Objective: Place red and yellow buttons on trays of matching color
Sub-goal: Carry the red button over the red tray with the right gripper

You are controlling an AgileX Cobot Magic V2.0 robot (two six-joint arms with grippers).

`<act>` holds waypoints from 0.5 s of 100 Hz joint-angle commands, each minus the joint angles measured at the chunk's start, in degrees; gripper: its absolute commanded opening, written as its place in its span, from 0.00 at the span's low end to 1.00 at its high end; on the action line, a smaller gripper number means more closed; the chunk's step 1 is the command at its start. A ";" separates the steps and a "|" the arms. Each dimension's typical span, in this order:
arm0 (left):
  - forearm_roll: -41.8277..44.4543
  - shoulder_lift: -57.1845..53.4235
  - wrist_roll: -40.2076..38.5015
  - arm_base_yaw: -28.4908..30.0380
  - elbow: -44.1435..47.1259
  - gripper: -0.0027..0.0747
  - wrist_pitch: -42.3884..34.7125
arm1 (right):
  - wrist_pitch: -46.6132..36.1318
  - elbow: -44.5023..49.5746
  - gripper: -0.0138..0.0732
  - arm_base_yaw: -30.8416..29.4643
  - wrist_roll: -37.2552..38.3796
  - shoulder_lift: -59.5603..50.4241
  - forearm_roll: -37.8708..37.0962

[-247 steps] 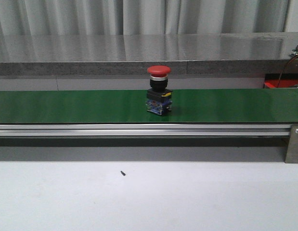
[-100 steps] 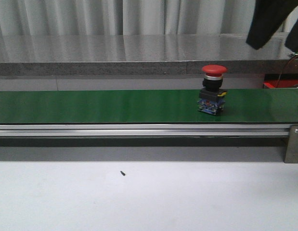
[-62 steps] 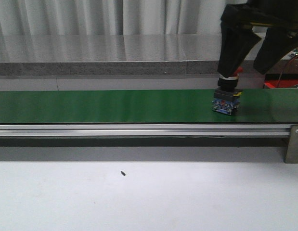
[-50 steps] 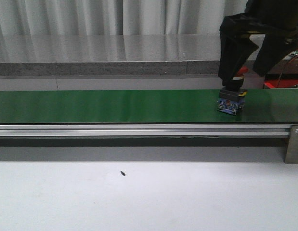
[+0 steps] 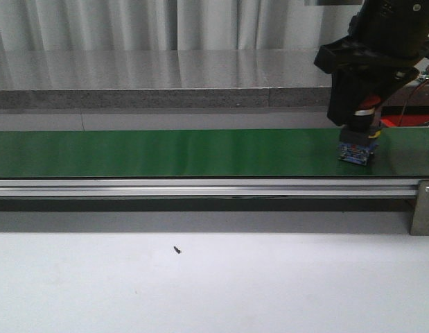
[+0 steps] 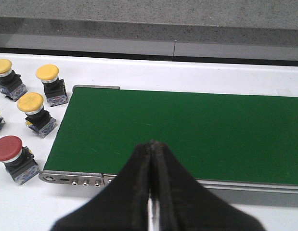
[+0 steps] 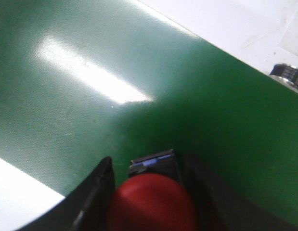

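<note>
A red button (image 5: 356, 151) stands on the green belt (image 5: 165, 152) near its right end. My right gripper (image 5: 357, 128) comes down over it from above. In the right wrist view the red button's cap (image 7: 151, 204) fills the gap between the two fingers of the right gripper (image 7: 148, 162), which press on both sides. My left gripper (image 6: 151, 143) is shut and empty above the belt's left end (image 6: 187, 125). Beside that end stand three yellow buttons (image 6: 30, 102) and another red button (image 6: 7, 147). The trays are out of view.
The belt's aluminium rail (image 5: 200, 187) runs along the front, with a bracket (image 5: 423, 207) at the right. A grey stone ledge (image 5: 165, 97) lies behind the belt. A red shape (image 5: 392, 122) shows at the far right; I cannot tell what it is.
The red button rode the belt from the middle to the right. My right gripper came down from the upper right, followed the button, and its fingers closed in around the cap.
</note>
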 commanded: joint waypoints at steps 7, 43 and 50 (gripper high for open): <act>-1.06 -0.25 -0.02 -0.39 -1.50 0.01 -3.83 | 1.20 -1.34 0.38 -0.26 0.94 -2.31 -0.56; -1.06 -0.25 -0.02 -0.39 -1.50 0.01 -3.83 | 9.19 -14.29 0.38 -7.52 2.31 -2.36 -0.51; -1.06 -0.25 -0.02 -0.39 -1.50 0.01 -3.83 | 9.88 -18.01 0.38 -10.75 2.31 -2.36 -0.21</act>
